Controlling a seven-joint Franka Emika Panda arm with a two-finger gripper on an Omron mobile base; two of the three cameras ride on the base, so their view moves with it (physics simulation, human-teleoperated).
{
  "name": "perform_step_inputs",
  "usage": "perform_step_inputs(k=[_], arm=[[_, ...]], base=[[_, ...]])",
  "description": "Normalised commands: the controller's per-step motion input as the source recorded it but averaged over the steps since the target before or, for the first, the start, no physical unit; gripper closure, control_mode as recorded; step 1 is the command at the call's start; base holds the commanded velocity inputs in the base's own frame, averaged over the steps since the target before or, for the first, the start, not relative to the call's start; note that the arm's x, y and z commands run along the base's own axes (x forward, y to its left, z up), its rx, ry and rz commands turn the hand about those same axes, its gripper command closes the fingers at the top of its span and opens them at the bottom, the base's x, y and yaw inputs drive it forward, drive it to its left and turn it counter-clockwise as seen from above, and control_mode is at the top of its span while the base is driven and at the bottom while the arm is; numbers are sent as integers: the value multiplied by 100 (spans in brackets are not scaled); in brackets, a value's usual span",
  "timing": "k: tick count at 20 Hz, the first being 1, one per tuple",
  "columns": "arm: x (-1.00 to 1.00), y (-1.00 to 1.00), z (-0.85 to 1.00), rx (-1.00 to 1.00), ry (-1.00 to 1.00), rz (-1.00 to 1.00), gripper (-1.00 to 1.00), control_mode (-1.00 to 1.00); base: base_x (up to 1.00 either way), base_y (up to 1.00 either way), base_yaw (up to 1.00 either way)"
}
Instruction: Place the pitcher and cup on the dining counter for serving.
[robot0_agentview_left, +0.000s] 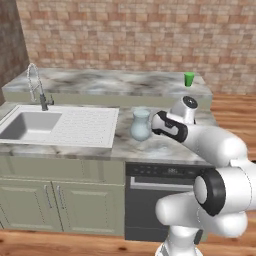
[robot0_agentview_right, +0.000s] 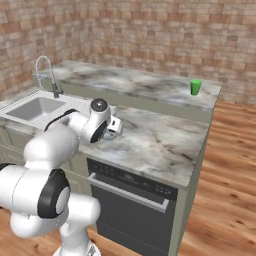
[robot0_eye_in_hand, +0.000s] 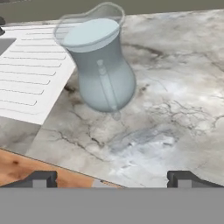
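On the lower counter (robot0_agentview_left: 165, 147) just beside the drainboard (robot0_eye_in_hand: 30, 74), the pitcher (robot0_eye_in_hand: 98, 61) stands ahead of our wide-open, empty jaws, and we risk toppling its round, smooth belly by closing off-centre.

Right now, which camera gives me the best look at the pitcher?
The hand view: the pitcher stands whole and close there, beside the white drainboard. The left base view shows it small, partly behind the arm; in the right base view the arm hides most of it.
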Motion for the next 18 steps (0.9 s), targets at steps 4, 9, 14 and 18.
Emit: perform_step_inputs(k=[4,9,14,18], arm=[[22,13,-15,0,0,0,-100,-100],[23,7,-8,-1,0,0,-100,-100],[26,2,-3,-2,0,0,-100,-100],[20,0,-7,-1,0,0,-100,-100]], base=[[0,0,0],[0,0,0],[0,0,0],[0,0,0]])
